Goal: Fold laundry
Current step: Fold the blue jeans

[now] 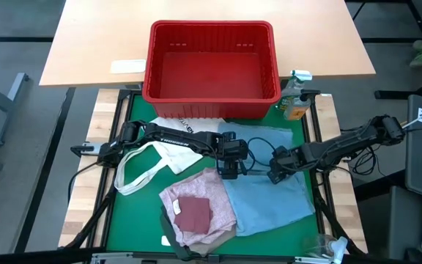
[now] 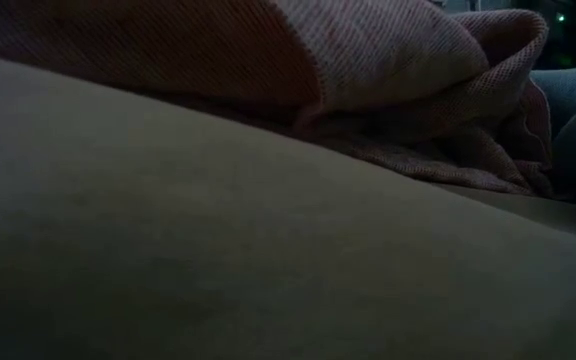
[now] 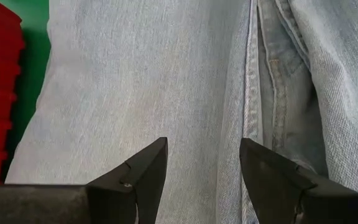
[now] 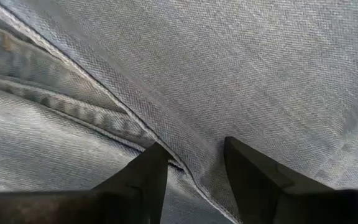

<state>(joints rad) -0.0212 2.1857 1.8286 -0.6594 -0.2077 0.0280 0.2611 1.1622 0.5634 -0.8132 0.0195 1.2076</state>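
Observation:
Light blue denim jeans (image 1: 269,202) lie folded flat on the green mat, right of centre. My left gripper (image 1: 228,174) (image 3: 202,152) stands open at their left edge, slanting down over the denim (image 3: 135,81). My right gripper (image 1: 275,176) (image 4: 194,152) points down, open, just over the jeans (image 4: 241,62), with a stitched seam (image 4: 104,118) running in between its fingers. A mottled pink top (image 1: 209,192) with a dark red patch lies left of the jeans. In the low view the pink top (image 2: 388,60) rests on a beige garment (image 2: 168,250). My left gripper's fingertips (image 3: 157,149) hover at the denim; I cannot tell whether they touch it. My right gripper's fingertips (image 4: 157,155) stand on either side of the seam, coming from above; I cannot tell whether they touch the cloth.
A red plastic basket (image 1: 211,26) stands at the far edge of the mat. A white tote bag (image 1: 163,158) lies under my left arm. A bottle (image 1: 295,103) stands at the far right, beside the basket.

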